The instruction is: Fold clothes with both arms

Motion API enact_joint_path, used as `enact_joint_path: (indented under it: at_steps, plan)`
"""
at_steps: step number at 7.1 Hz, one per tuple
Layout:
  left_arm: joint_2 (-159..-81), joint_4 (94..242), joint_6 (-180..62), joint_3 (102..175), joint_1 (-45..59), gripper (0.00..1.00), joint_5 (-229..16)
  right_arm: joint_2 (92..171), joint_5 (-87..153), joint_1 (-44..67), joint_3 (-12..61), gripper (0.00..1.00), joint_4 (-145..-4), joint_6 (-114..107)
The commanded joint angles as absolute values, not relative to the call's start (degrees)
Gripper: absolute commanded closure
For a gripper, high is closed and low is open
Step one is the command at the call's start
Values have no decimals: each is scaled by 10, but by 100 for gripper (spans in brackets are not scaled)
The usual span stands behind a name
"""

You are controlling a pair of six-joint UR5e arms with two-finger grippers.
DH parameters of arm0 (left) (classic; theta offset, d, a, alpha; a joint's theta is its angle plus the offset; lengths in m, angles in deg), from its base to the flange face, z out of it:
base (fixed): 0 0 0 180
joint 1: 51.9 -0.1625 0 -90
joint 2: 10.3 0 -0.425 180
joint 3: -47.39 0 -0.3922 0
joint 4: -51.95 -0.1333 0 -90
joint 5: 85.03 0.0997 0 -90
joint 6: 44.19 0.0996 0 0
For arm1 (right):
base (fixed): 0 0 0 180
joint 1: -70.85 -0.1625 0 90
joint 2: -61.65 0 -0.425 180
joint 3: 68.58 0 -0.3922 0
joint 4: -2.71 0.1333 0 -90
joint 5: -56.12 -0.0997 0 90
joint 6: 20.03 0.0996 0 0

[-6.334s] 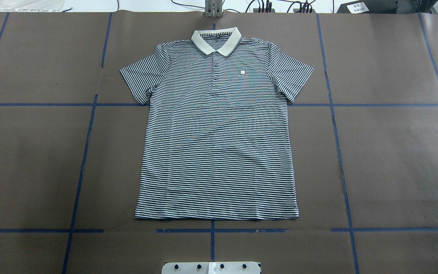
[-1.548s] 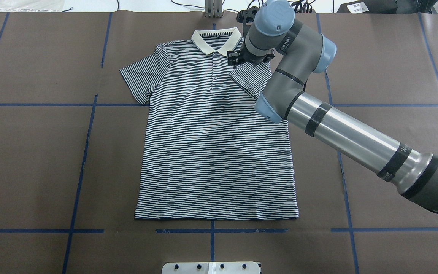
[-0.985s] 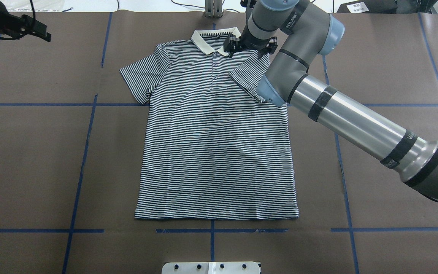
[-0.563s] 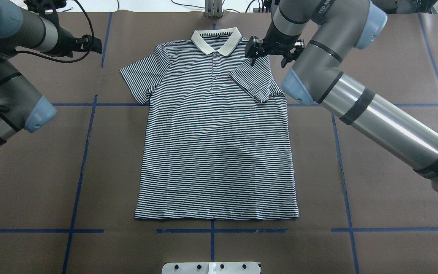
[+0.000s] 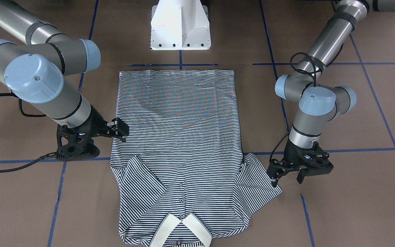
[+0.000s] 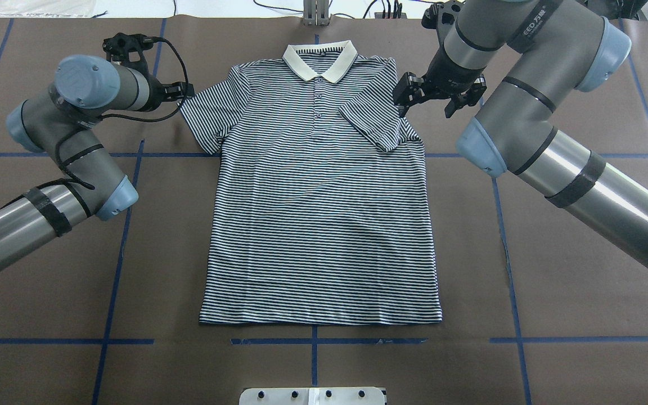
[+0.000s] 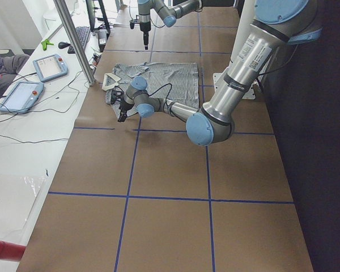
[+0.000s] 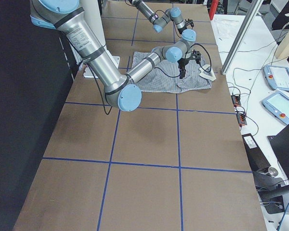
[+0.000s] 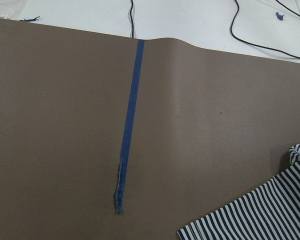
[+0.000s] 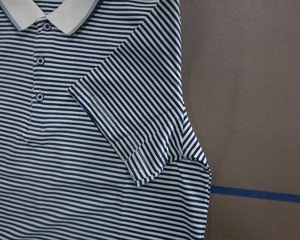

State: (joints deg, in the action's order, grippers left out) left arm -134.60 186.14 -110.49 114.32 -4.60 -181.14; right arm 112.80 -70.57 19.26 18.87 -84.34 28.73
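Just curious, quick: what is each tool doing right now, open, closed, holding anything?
Left tool: open, holding nothing, beside a sleeve of the shirt.
Right tool: open, holding nothing.

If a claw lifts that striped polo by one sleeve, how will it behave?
Probably floppy: the polo shirt lies flat and its folded sleeve creases softly, so the rest would likely hang. A push would probably bunch it: faint wrinkles show across its body.

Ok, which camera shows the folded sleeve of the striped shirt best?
The right wrist-mounted view: the folded sleeve sits large and central, hem stitching clear. Overhead and front-facing show it small; side views barely; left wrist misses it.
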Motion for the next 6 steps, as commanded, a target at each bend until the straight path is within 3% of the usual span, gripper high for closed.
enact_joint_path:
  at_steps: [1, 6]
  plan:
    - [-1368, 1863, -1105, 1115, -56, 4, -1807, 1128, -704, 194, 187, 0, -841, 291]
    - [-1396, 1866, -1100, 1065, -57, 10, -1794, 1125, -703, 194, 186, 0, -840, 293]
